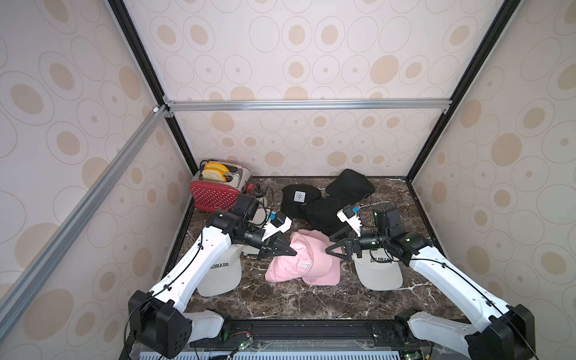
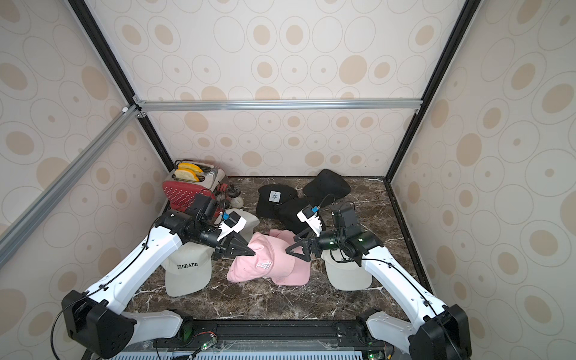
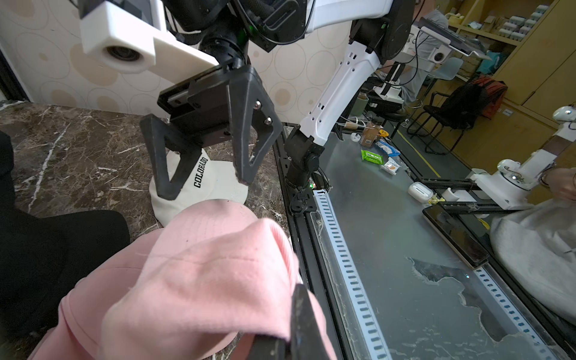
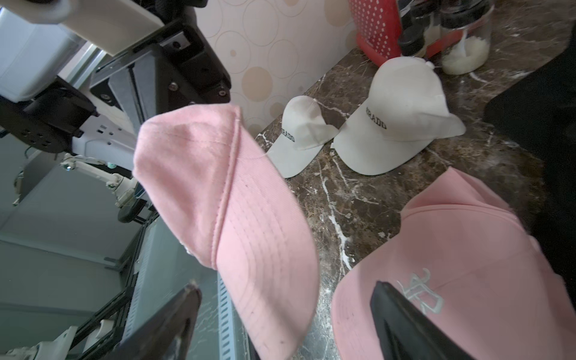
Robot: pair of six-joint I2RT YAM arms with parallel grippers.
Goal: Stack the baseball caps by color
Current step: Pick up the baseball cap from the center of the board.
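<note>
A dark marble worktop (image 1: 280,299), seen from above.
Black caps (image 1: 324,215) are clustered at 12 o'clock; one off-white cap (image 1: 218,274) is placed at 8 o'clock, a second off-white cap (image 1: 378,271) at 4. At the centre a pink cap (image 1: 300,246) is clamped in the left jaws; the right jaws are held apart near a second pink cap (image 1: 324,271).

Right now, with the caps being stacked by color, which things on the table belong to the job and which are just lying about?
Job: two pink caps, one pinched by the left gripper; three off-white COLORADO caps; three black caps.
Lying about: red toaster with bread slices; jar beside it.
</note>
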